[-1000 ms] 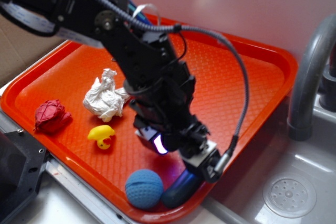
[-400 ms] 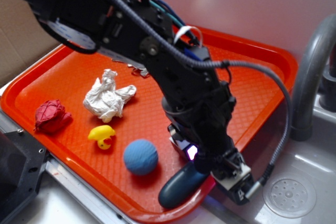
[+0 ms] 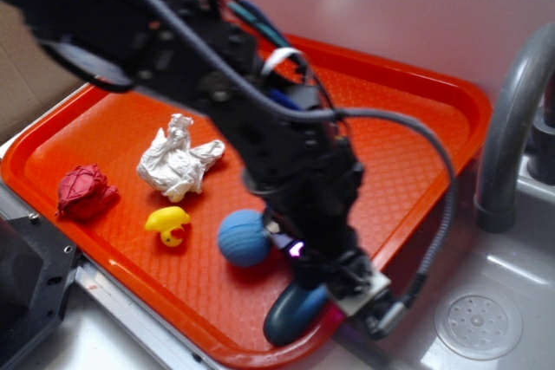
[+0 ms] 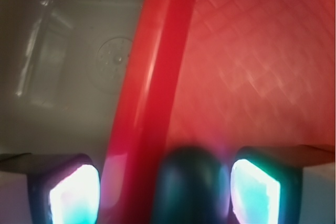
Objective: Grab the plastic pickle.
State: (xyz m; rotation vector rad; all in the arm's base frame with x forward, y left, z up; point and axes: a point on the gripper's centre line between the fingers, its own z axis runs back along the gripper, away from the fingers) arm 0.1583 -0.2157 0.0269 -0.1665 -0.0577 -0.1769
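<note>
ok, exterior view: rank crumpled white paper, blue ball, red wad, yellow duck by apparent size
Largest to smallest:
1. crumpled white paper
2. blue ball and red wad, too alike to separate; the arm hides part of the ball
3. yellow duck

On the tray (image 3: 416, 119), the pickle (image 3: 290, 314) lies at the near edge, against the rim. The ball (image 3: 243, 237) sits just behind it, to its left. Left of the ball is the toy duck (image 3: 169, 224), and further left, near the tray's left end, the crumpled cloth (image 3: 84, 191). The wad of paper (image 3: 178, 162) lies behind the duck. The gripper (image 4: 163, 192) is over the pickle's right end, one of the fingers (image 4: 257, 187) on each side. Right of the tray are the sink drain (image 3: 477, 325) and, behind it, the pipe (image 3: 512, 119).
</note>
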